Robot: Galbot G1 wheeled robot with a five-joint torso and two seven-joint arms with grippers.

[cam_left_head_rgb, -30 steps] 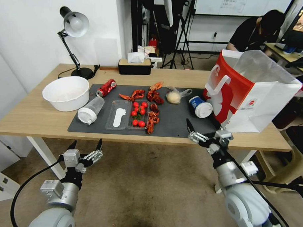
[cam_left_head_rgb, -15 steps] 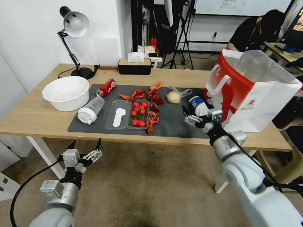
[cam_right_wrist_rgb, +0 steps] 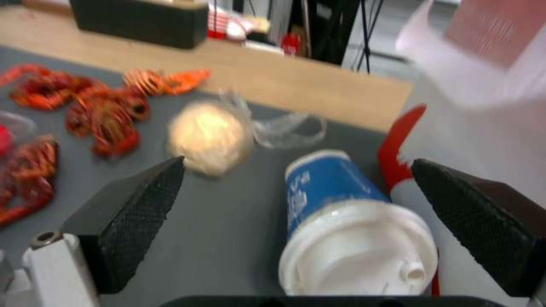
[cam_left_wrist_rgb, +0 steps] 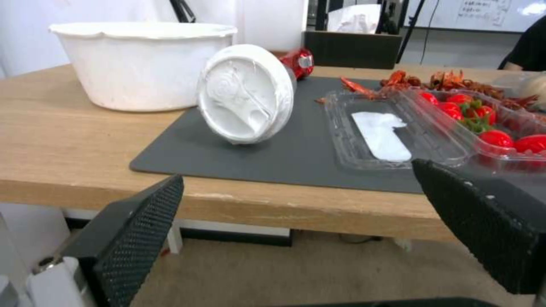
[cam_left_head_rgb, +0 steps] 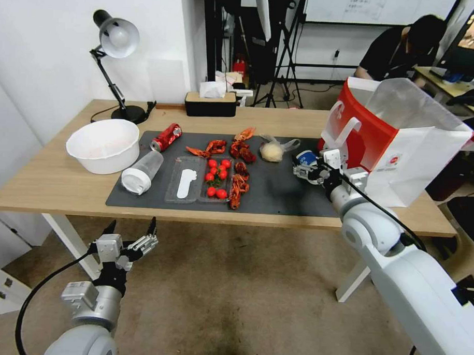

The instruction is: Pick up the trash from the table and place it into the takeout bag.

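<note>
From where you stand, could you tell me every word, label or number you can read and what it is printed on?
No text can be read with certainty.
Small blue-white lidded cup: white lettering on the blue side, too blurred to read.
Takeout bag: small label with a red mark, too small to read.
Whiteboard on the far wall: handwriting, too small.
Dented red soda can: print illegible.

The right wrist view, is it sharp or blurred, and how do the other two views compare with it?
Right wrist view: blurred; the blue-white cup between the open right gripper's fingers is soft, the takeout bag smeared. Left wrist view: sharper; the frosted cup's embossed lid reads clearly. Head view: evenly lit, straight lines bend toward the edges.
</note>
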